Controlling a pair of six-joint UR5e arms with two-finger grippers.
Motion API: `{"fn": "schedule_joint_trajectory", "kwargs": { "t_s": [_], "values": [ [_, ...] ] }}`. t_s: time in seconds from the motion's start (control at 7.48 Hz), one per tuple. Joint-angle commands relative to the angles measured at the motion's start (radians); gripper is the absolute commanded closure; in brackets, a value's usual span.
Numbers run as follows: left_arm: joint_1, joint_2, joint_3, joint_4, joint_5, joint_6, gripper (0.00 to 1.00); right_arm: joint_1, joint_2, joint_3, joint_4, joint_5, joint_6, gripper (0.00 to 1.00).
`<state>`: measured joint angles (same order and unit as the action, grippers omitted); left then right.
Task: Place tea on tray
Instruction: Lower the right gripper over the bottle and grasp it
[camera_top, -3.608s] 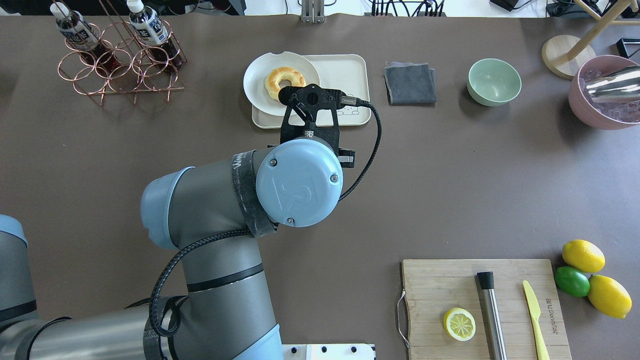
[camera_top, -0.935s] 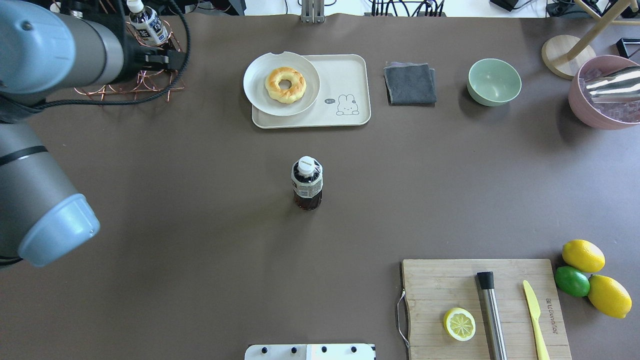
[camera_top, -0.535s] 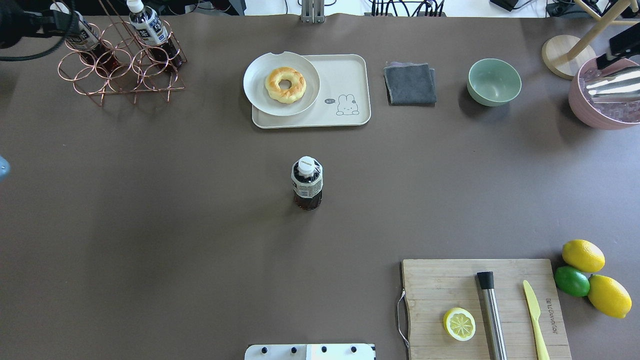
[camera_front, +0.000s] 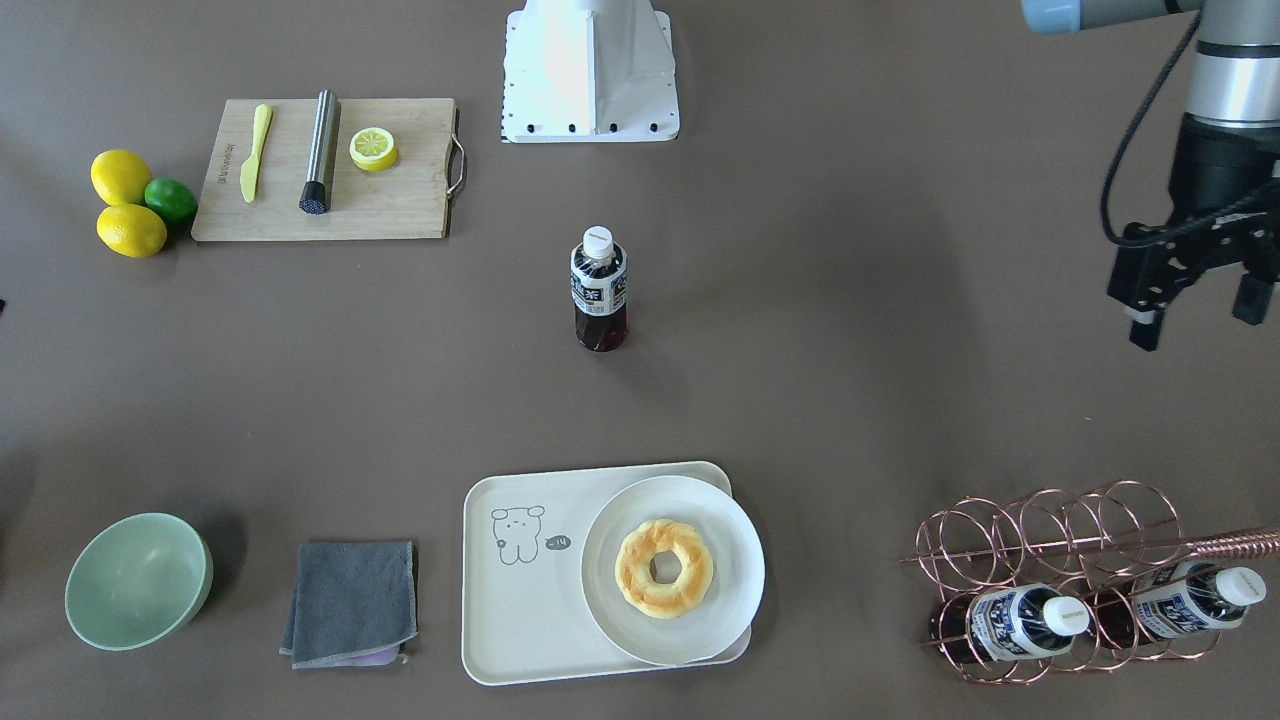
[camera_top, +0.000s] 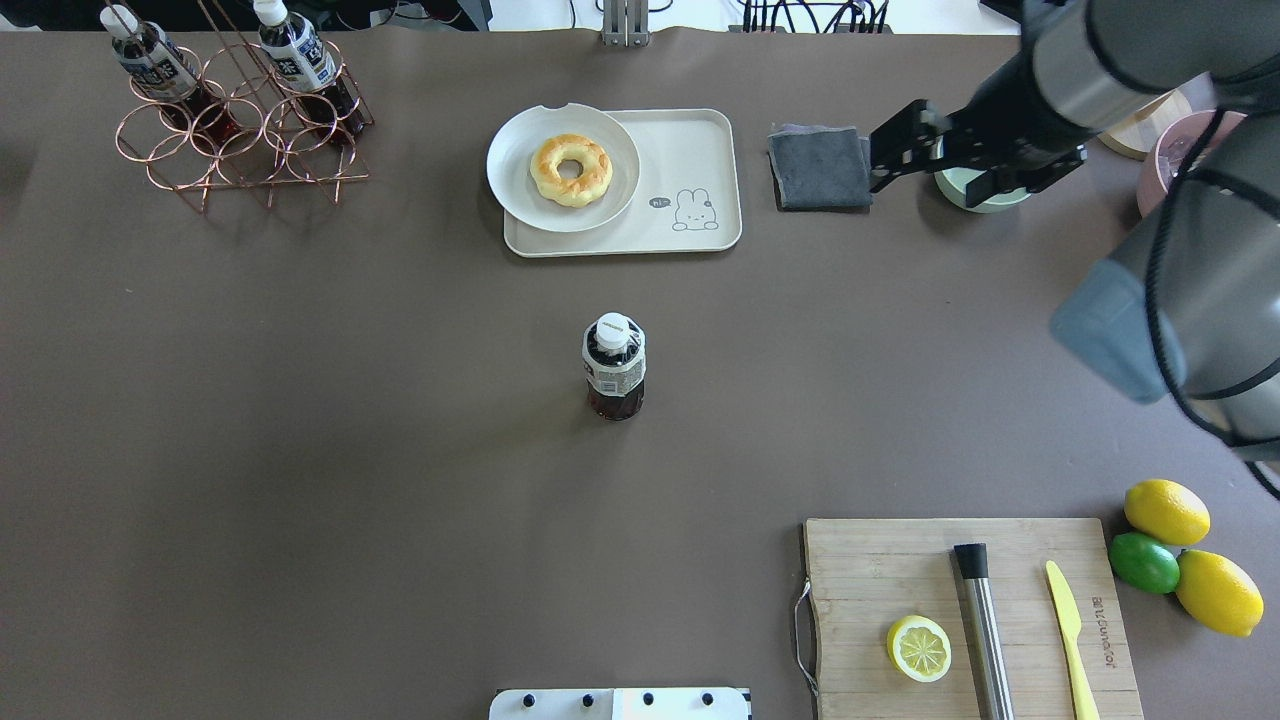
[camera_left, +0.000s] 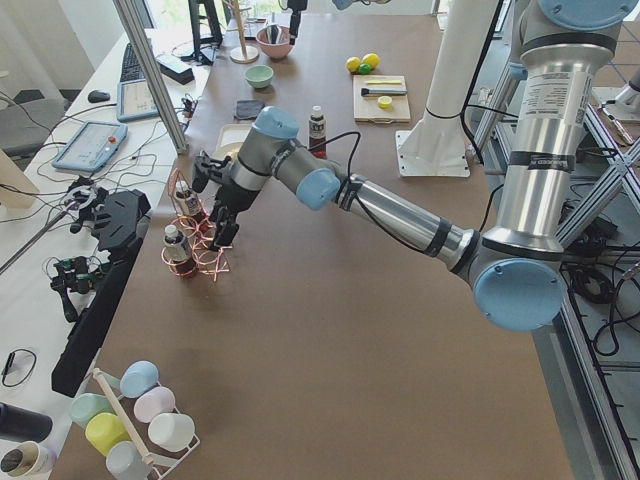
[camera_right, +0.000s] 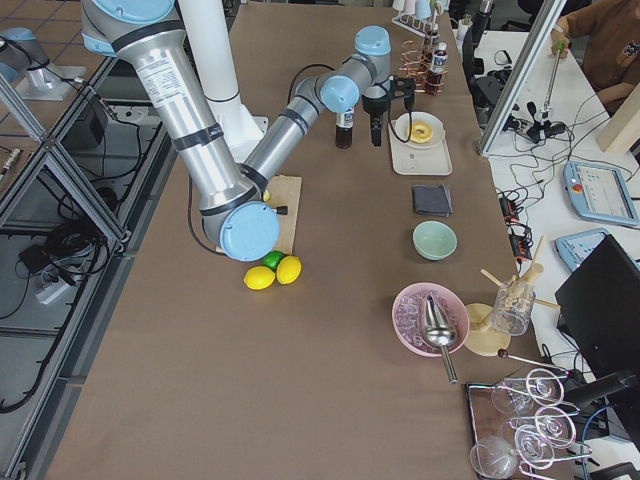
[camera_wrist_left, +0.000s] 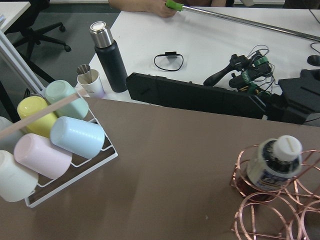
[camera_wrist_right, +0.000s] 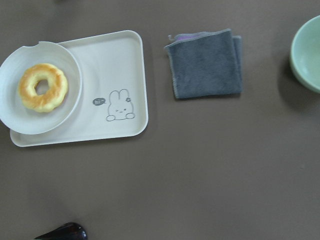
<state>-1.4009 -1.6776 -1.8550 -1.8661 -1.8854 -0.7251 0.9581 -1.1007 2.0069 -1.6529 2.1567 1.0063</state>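
Note:
The tea stands upright alone at the table's middle, also in the front view. The cream tray lies beyond it, rabbit drawing at its right, and shows in the right wrist view. My right gripper hangs open and empty above the grey cloth and green bowl, right of the tray. My left gripper is open and empty, high above the table near the copper rack. The rack holds two alike bottles.
A round plate with a doughnut covers the tray's left half. A grey cloth and a green bowl lie right of the tray. A cutting board with lemon half, muddler and knife is at front right.
The left arm has let go of the tea at the table's middle and pulled back left, out of the overhead view. The right arm has swung in from the right.

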Motion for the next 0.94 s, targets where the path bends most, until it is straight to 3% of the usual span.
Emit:
{"fn": "schedule_joint_trajectory", "kwargs": {
  "t_s": [0.0, 0.4, 0.8],
  "values": [
    [-0.148, 0.045, 0.109, -0.041, -0.151, 0.157, 0.02, -0.212, 0.1, 0.009, -0.013, -0.153, 0.191, 0.0],
    [-0.15, 0.068, 0.227, -0.042, -0.155, 0.159, 0.02, -0.336, 0.318, 0.0, -0.324, -0.256, 0.264, 0.0],
    [-0.15, 0.068, 0.226, -0.044, -0.158, 0.159, 0.02, -0.41, 0.416, -0.121, -0.317, -0.302, 0.252, 0.0]
  ]
}}
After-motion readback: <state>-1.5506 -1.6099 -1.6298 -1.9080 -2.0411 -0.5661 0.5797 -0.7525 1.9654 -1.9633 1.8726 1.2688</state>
